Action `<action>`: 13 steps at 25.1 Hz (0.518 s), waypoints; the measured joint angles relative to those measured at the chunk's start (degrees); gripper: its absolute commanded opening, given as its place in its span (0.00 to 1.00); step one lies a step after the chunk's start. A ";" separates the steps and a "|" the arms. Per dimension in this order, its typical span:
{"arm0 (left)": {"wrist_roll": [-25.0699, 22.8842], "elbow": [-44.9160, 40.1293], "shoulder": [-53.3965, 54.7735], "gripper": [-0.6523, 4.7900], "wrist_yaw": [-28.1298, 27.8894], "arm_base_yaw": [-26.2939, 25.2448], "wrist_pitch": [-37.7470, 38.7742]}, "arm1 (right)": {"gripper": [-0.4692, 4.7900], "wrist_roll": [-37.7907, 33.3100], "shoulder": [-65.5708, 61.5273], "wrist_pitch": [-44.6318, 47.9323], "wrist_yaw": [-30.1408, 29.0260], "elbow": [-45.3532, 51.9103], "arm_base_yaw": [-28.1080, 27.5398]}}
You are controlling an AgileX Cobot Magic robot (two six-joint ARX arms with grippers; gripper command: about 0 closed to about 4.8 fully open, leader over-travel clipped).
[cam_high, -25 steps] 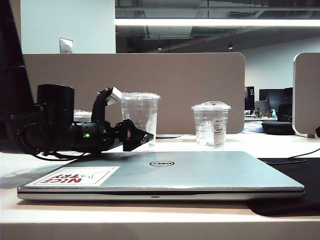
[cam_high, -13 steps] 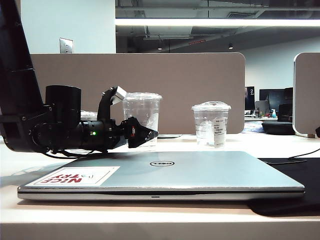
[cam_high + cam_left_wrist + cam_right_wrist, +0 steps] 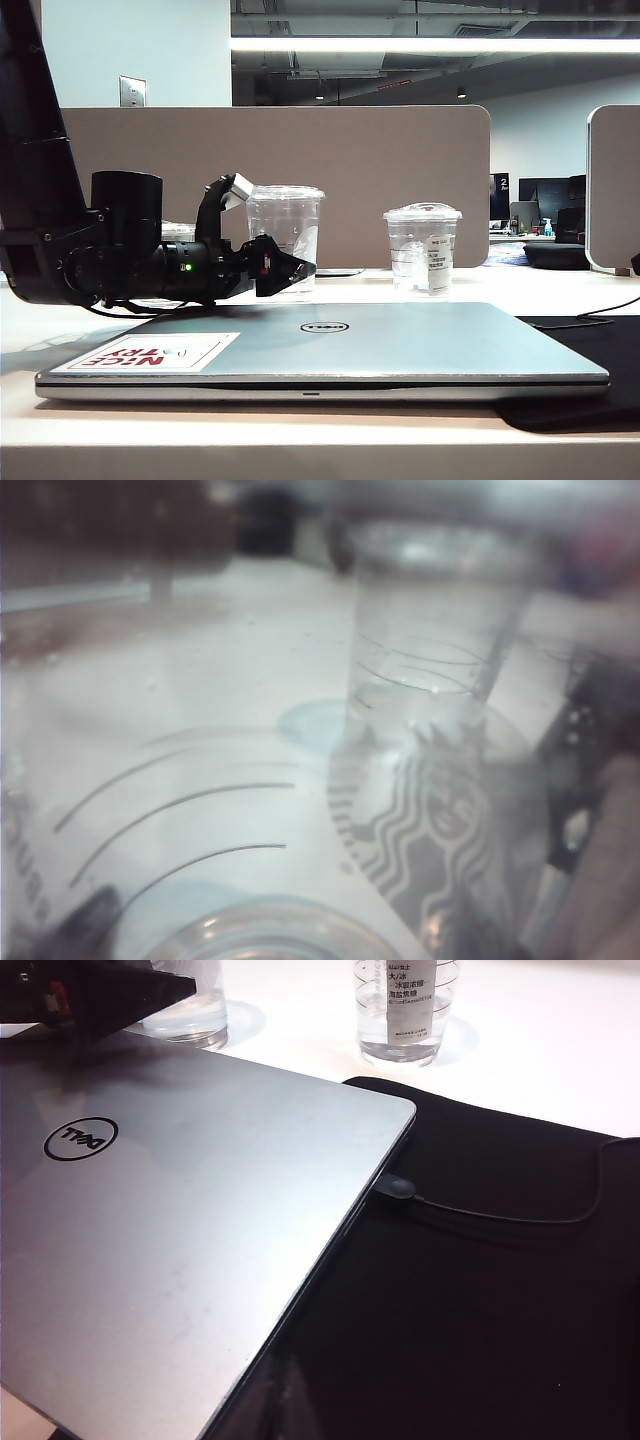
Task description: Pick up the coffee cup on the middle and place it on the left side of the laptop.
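The coffee cup (image 3: pixel 283 222), tall, clear and flat-lidded, stands on the desk behind the laptop (image 3: pixel 400 345), a closed silver Dell with a "NICE TRY" sticker. My left gripper (image 3: pixel 298 268) reaches in level from the left, open, its tips at the cup's lower part. In the blurred left wrist view the cup (image 3: pixel 200 810) fills the space between the fingers (image 3: pixel 75 925), showing dark lines and a mermaid logo; I cannot tell whether they touch it. The right wrist view shows the laptop (image 3: pixel 150 1220), the cup's base (image 3: pixel 190 1015) and the blurred tips of my closed right gripper.
A shorter domed-lid cup with a white label (image 3: pixel 422 248) stands right of the coffee cup. A black mat (image 3: pixel 480 1290) with a plugged cable (image 3: pixel 398 1186) lies right of the laptop. A beige partition (image 3: pixel 380 160) closes the back.
My left gripper has moved right, bringing its tips up to the coffee cup's lower part. The coffee cup has shifted slightly right; the other cup and the laptop have not moved.
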State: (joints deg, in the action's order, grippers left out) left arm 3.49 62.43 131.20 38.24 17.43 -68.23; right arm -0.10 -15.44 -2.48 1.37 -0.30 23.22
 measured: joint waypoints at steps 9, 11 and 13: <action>0.07 -0.02 0.00 0.78 0.15 0.00 -0.11 | 0.08 0.02 -0.02 0.00 -0.02 0.00 0.00; 0.22 -0.07 0.04 0.78 0.39 0.00 -0.83 | 0.08 0.02 -0.02 0.00 -0.02 0.00 0.00; 0.48 -0.09 0.11 0.78 0.59 0.00 -2.99 | 0.08 0.00 -0.02 0.00 -0.02 0.00 0.00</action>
State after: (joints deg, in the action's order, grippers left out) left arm 3.97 62.35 131.31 38.83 17.43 -71.22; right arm -0.10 -15.46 -2.48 1.34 -0.30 23.22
